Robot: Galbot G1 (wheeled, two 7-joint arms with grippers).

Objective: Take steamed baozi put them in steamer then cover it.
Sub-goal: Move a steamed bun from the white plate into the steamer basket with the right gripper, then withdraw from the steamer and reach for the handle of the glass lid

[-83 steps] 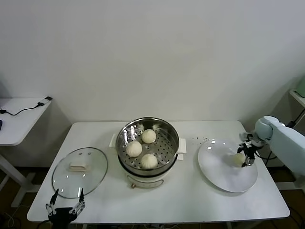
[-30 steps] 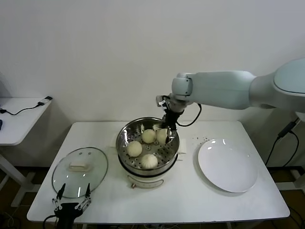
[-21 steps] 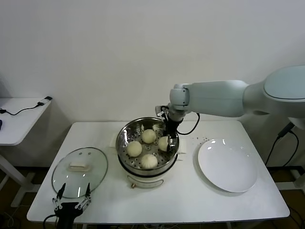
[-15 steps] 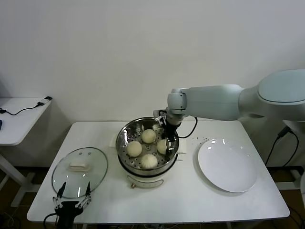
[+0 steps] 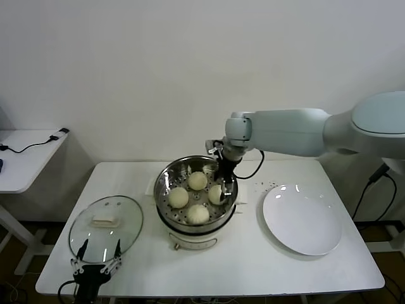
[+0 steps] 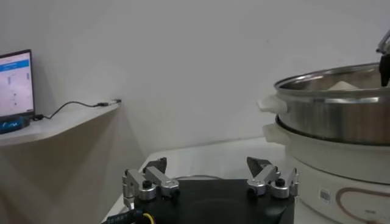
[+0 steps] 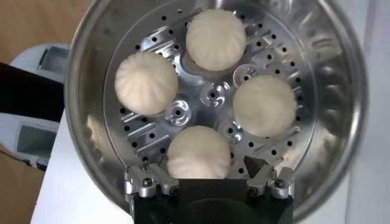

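Observation:
The steamer (image 5: 166, 183) stands mid-table with four baozi on its perforated tray: far (image 5: 197, 180), left (image 5: 178, 197), near (image 5: 198, 214) and right (image 5: 216, 193). My right gripper (image 5: 223, 170) hangs just above the right one, open and empty. In the right wrist view the steamer's wall (image 7: 82, 91) rings all four buns, and the gripper (image 7: 204, 167) has its fingers spread either side of the nearest baozi (image 7: 198, 149), apart from it. The cover (image 5: 120, 240) lies flat at the table's left. My left gripper (image 5: 96, 269) is parked open at the front edge below the cover.
An empty white plate (image 5: 302, 218) lies right of the steamer, with dark specks (image 5: 269, 185) on the table between them. A small side table (image 5: 25, 155) with a cable stands at the far left. The left wrist view shows the steamer's side (image 6: 335, 115).
My right gripper carried the last baozi from the plate to the steamer, set it on the tray's right side, opened and rose a little. The left arm has barely moved.

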